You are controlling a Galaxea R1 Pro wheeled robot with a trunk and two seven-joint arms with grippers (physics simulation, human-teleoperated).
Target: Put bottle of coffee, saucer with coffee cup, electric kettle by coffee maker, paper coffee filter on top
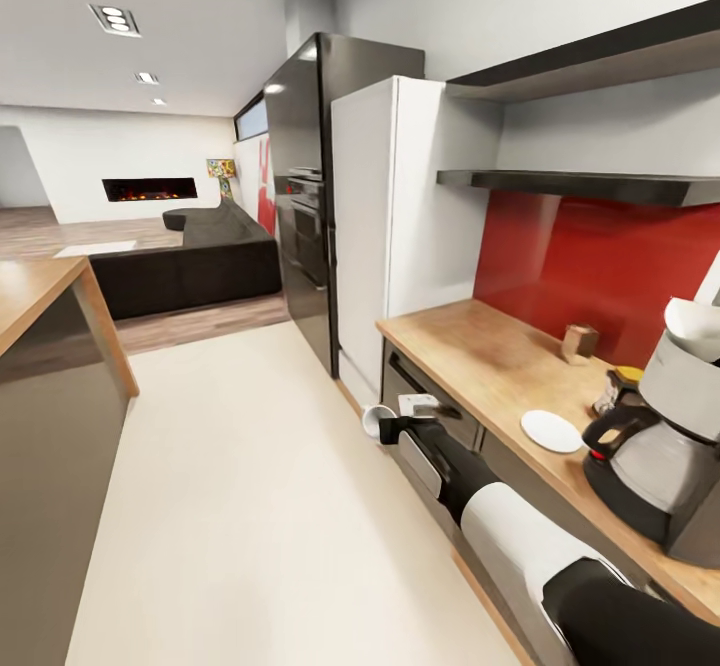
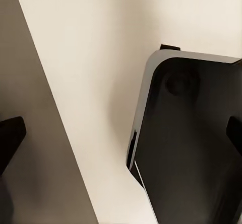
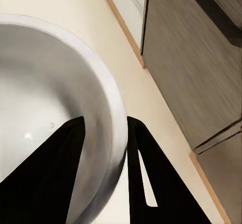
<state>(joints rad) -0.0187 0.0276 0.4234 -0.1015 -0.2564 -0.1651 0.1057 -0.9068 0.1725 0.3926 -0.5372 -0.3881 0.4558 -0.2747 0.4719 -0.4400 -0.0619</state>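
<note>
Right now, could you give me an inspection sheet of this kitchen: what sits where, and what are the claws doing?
Surface: light wooden countertop over grey cabinets.
Job's things: coffee maker on the countertop, white paper filter on top; saucer beside it, with nothing on it; coffee jar behind the carafe; cup held out over the floor.
Clutter: small tan shaker near the red wall.
Claws: right claw pinches the cup's rim; left claw open above the floor.
Cables: nothing seen.
Surroundings: black shelf, white fridge, sofa.
</note>
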